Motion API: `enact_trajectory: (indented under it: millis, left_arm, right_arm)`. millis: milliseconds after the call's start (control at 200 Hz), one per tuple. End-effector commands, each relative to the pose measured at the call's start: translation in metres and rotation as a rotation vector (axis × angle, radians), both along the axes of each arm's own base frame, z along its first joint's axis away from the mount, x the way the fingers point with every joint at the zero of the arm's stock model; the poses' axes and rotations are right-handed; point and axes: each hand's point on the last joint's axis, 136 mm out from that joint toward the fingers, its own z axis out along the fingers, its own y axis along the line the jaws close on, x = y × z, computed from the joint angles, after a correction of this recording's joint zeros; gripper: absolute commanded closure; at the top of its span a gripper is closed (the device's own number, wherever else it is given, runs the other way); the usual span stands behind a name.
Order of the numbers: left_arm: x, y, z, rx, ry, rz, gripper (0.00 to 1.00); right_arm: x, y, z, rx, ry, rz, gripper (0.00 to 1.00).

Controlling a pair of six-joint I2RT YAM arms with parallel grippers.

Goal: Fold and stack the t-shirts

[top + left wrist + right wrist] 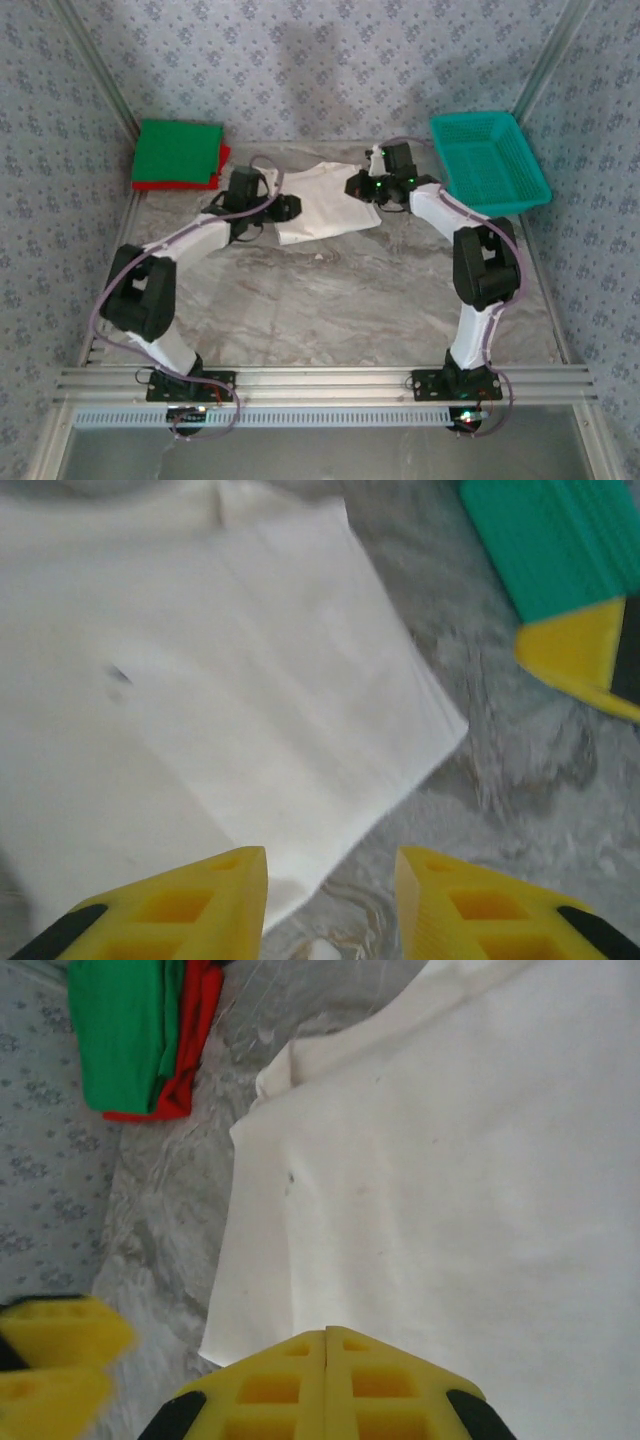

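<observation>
Left gripper [330, 880]: fingers spread, empty, over the off-white t-shirt [320, 200] edge away from the teal basket [470, 118].
Right gripper [327, 1338]: pressed together at basket-side edge.
Green t-shirt [178, 150], red t-shirt [195, 1030]: stacked, farthest from basket.
Technique: pinch matching corners; fold evenly.

Closed fingers [265, 1392], perhaps on off-white t-shirt [450, 1160]

Grey marbled tabletop [330, 300], enclosed on three sides by pale blue-grey walls [300, 60] printed with small floral motifs; aluminium rail [320, 380] along the near edge; soft, even lighting
</observation>
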Motion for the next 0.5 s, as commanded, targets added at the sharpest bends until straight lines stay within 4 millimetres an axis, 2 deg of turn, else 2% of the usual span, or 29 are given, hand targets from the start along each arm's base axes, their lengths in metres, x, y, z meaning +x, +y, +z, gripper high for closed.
enact_trajectory:
  millis: [0, 70, 230, 305, 370, 495]
  left_arm:
    - [0.019, -0.009, -0.021, -0.077, 0.024, 0.021, 0.69]
    - [0.025, -0.007, -0.047, -0.068, 0.066, 0.046, 0.73]
    - [0.028, 0.005, -0.094, -0.029, 0.132, 0.111, 0.74]
    - [0.027, 0.016, -0.11, 0.01, 0.164, 0.154, 0.75]
    - [0.025, 0.023, -0.114, 0.006, 0.166, 0.183, 0.75]
    - [0.013, 0.028, -0.122, 0.016, 0.178, 0.186, 0.74]
  right_arm:
    - [0.015, 0.005, -0.03, 0.019, 0.023, 0.004, 1.0]
    - [0.03, 0.003, -0.053, 0.009, 0.064, -0.029, 1.0]
    - [0.054, -0.007, -0.092, 0.007, 0.137, -0.104, 1.0]
    - [0.052, -0.01, -0.11, -0.014, 0.194, -0.134, 1.0]
    - [0.046, -0.016, -0.124, -0.032, 0.235, -0.164, 1.0]
    - [0.022, -0.025, -0.146, -0.057, 0.309, -0.202, 1.0]
